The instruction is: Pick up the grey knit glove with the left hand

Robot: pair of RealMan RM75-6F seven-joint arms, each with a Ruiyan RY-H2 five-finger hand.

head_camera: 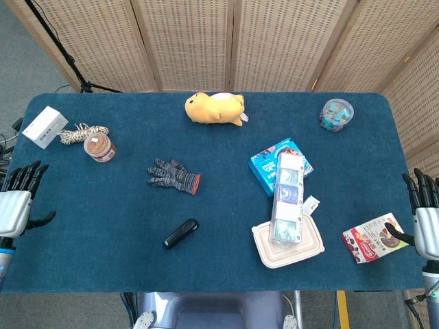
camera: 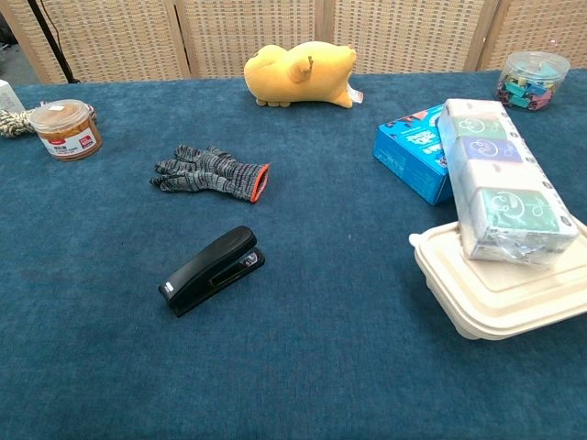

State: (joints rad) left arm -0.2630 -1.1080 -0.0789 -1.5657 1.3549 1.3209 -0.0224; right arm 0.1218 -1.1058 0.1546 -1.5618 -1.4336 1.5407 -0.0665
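Note:
The grey knit glove with an orange cuff lies flat on the blue table, left of centre, fingers pointing left. My left hand hovers at the table's left edge, fingers spread and holding nothing, well to the left of the glove. At the right edge my right hand is likewise spread and holds nothing. Neither hand shows in the chest view.
A black stapler lies in front of the glove. A brown-lidded jar, rope and white box sit at the back left. A yellow plush, blue box, tissue pack on a takeaway container, snack packet and clear tub lie farther right.

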